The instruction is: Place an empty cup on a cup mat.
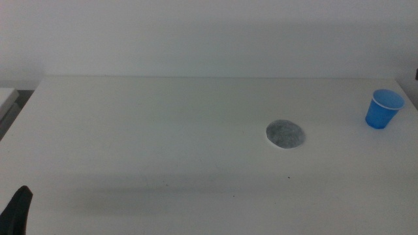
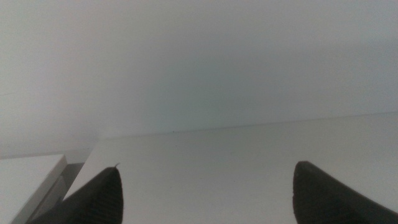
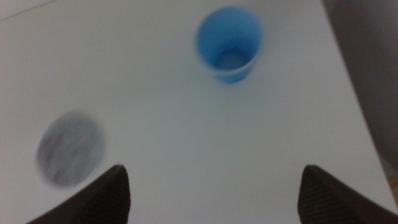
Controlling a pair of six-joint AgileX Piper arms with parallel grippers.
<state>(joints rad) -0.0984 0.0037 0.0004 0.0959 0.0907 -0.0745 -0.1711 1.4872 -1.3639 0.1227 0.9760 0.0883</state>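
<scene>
The blue cup (image 1: 383, 108) stands upright near the table's right edge; in the right wrist view the cup (image 3: 229, 43) shows an empty inside. The grey speckled cup mat (image 1: 285, 134) lies flat to the cup's left, bare, and the cup mat (image 3: 69, 148) appears blurred in the right wrist view. My right gripper (image 3: 214, 193) hovers open above the table, short of the cup, with nothing between its jaws; its dark tip just shows at the middle view's right edge. My left gripper (image 2: 205, 193) is open and empty, and only its dark tip (image 1: 16, 210) shows at the bottom left corner.
The white table (image 1: 163, 130) ends close behind the cup on the right (image 3: 348, 74). A pale ledge (image 1: 6, 98) sits beyond the table's left edge. A plain wall rises behind the table.
</scene>
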